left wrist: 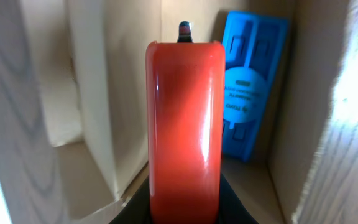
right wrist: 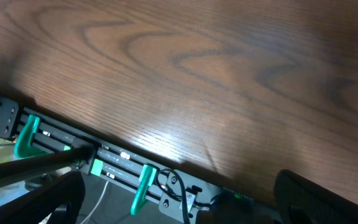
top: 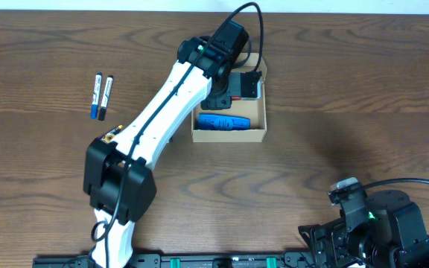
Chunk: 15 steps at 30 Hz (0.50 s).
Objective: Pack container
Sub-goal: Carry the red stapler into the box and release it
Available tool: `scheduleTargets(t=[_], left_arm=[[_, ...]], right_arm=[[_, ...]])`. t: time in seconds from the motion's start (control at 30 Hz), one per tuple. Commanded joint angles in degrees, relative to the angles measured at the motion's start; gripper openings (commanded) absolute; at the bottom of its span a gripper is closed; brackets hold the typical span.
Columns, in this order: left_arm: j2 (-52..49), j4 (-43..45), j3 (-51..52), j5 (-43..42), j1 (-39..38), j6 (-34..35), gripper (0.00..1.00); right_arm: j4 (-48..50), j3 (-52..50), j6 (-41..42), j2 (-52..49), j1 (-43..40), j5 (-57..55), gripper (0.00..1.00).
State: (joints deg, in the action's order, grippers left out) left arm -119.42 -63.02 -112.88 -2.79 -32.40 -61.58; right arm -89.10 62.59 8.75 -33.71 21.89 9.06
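Left gripper (top: pixel 237 85) was over the far half of the cardboard box (top: pixel 229 136), apparently clamped on a red plastic piece (left wrist: pixel 184 124). The fingers themselves were partly hidden behind it in the left wrist view, so the grip is a judgement. The box sat open on the table (top: pixel 348 89), far centre. A blue item (top: pixel 226 121) already lay inside along the near wall. In the left wrist view the red piece pointed down into the box, the blue item (left wrist: pixel 253 87) just to its right, a cardboard wall (left wrist: pixel 92 93) to its left.

Step in hand, likely: set the red piece into the free far part of the box. To do it well:
- keep it parallel to the blue item
- lower straight into the gap
- don't clip the wall or land on the blue item
- release only once it is low, or it may bounce out or tip

Two markers (top: pixel 101 97) lay on the left of the table, well apart from the box, probably still to pack.

Right gripper (right wrist: pixel 179 186) was parked near right, fingers apparently apart, holding nothing.
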Motion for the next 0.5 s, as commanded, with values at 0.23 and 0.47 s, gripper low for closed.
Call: scheduleTargets(t=[0.23, 0.47], left_arm=[[-7.0, 1.8, 0.2, 3.5, 0.6, -1.0, 0.06], [-8.5, 3.3, 0.2, 6.3, 0.9, -1.0, 0.06]], right_arm=[[-0.1, 0.0, 0.6, 0.1, 0.4, 0.2, 0.99], [-0.1, 0.0, 0.6, 0.1, 0.4, 0.2, 0.99]])
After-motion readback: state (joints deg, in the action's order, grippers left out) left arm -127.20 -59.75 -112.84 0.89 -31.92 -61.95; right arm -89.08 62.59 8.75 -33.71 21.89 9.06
